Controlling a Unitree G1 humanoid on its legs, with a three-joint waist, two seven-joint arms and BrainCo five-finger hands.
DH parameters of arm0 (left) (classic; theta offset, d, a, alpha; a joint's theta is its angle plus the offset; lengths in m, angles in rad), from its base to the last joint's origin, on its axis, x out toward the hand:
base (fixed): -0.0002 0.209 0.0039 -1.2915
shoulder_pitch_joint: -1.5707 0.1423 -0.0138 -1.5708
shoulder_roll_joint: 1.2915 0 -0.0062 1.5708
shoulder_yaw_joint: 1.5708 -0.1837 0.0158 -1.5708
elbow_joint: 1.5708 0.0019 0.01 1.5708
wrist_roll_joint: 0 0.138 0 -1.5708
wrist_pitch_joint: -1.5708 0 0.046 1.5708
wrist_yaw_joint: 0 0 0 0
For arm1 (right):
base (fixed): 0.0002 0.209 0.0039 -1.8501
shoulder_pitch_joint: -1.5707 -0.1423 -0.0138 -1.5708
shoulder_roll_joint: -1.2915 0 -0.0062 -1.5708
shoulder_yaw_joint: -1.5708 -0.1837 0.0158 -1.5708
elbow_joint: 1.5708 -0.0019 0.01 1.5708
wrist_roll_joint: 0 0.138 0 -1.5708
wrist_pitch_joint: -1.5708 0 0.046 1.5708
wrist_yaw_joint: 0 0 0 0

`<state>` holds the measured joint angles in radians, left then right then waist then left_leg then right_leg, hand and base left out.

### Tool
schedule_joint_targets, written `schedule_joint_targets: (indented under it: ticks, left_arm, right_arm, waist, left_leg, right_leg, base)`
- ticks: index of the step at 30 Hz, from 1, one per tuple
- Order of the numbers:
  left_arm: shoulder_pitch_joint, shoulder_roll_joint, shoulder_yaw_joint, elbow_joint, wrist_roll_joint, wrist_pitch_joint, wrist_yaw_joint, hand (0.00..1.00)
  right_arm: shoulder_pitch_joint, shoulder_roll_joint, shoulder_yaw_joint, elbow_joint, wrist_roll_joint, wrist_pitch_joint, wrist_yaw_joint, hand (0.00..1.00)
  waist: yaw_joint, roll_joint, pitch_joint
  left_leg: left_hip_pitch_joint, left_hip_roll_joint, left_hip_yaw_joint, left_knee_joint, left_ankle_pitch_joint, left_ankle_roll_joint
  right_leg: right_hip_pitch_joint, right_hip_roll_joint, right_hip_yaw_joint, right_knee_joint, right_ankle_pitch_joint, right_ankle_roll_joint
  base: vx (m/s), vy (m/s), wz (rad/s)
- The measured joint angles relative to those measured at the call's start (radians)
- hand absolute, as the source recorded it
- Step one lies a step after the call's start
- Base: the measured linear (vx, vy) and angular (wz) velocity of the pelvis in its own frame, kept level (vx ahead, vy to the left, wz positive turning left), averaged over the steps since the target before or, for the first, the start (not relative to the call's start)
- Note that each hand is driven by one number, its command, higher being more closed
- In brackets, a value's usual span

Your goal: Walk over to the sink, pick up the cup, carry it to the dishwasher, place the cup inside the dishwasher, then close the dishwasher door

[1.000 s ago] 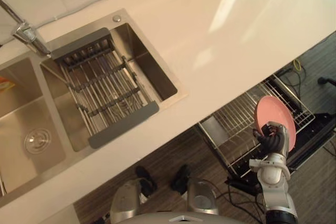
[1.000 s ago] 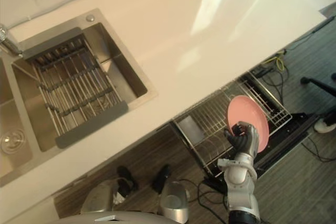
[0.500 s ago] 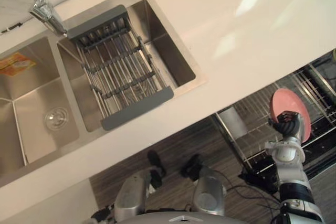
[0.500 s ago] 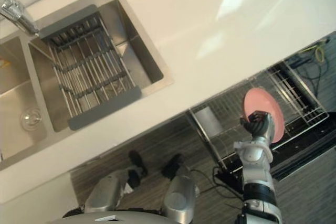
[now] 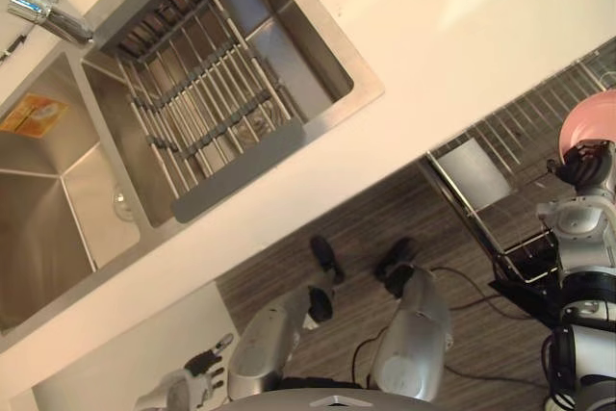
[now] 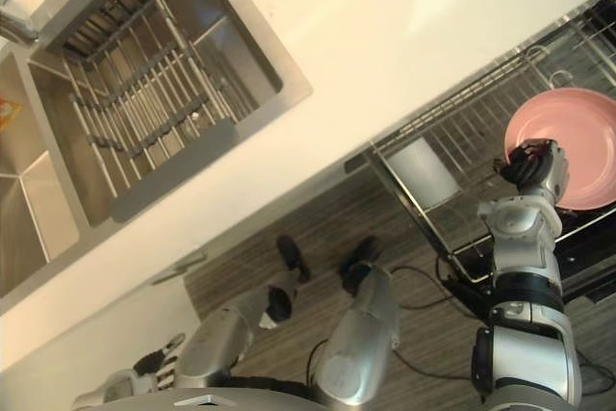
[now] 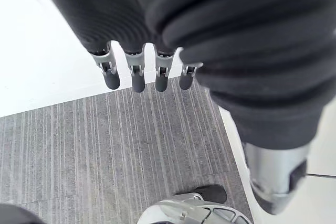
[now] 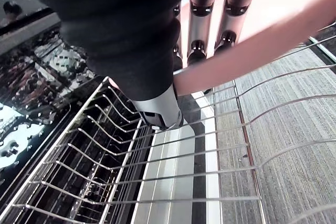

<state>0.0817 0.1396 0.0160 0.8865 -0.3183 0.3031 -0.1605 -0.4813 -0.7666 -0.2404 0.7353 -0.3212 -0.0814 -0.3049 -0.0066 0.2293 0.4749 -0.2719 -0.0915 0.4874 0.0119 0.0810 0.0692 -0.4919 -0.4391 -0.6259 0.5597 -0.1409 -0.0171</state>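
Two hands, and only one is working. Our left hand point(image 5: 197, 370) hangs low at our left side by the cabinet front, over the grey floor point(image 7: 105, 145), its fingers point(image 7: 137, 74) straight and loose and holding nothing.

Our right hand point(image 6: 535, 163) is raised on the right, its fingers curled round the rim of a pink plate point(image 6: 577, 151). What we carry is this plate, not a cup. It is held nearly flat, with its broad face turned towards our head.

Just past and beneath it lies the pulled-out wire dishwasher rack point(image 6: 452, 137). In the right wrist view its wires point(image 8: 157, 166) run right under the plate's lower rim. A silver box point(image 6: 420, 172) sits at the rack's nearer corner, clear of the plate.

So we judge the move to be a short lowering, straight down from the right hand, with the plate nearly flat. The left hand is well apart and no help.

Beyond the rack run the pale counter point(image 5: 462, 55), then the sink point(image 5: 48, 199) with its drainer rack point(image 5: 192, 113) and the tap point(image 5: 43, 7).
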Motion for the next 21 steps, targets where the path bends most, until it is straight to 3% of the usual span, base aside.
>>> schedule_joint_targets:
  ticks: [8,18,21]
  left_arm:
    - [-0.029,0.0,-0.062,0.015,-0.011,-0.022,-0.023,0.0]
    - [-0.062,-0.001,-0.079,0.032,-0.003,-0.03,-0.02,0.0]
    - [-0.07,-0.001,-0.079,0.034,-0.002,-0.03,-0.019,0.0]
  right_arm:
    - [0.005,0.019,0.12,0.0,-0.063,-0.03,0.099,1.0]
    - [0.015,0.036,0.119,0.064,-0.065,-0.02,0.077,1.0]
    - [0.028,0.044,0.117,0.068,-0.06,0.009,0.073,1.0]
  waist:
    - [0.01,0.006,-0.004]
    - [0.008,0.011,-0.008]
    - [0.006,0.012,-0.009]
  left_leg:
    - [-0.011,-0.009,-0.026,-0.024,0.021,-0.011]
    - [0.009,-0.014,-0.085,-0.088,0.077,-0.029]
    - [0.013,-0.012,-0.099,-0.088,0.082,-0.032]
  right_leg:
    - [-0.031,-0.011,0.004,0.034,-0.018,-0.015]
    - [-0.004,-0.028,-0.058,0.063,-0.043,-0.035]
    - [0.009,-0.029,-0.073,0.065,-0.048,-0.037]
  base:
    - [0.02,-0.071,0.03]
    - [-0.01,-0.056,0.17]
    - [-0.02,-0.048,0.1]
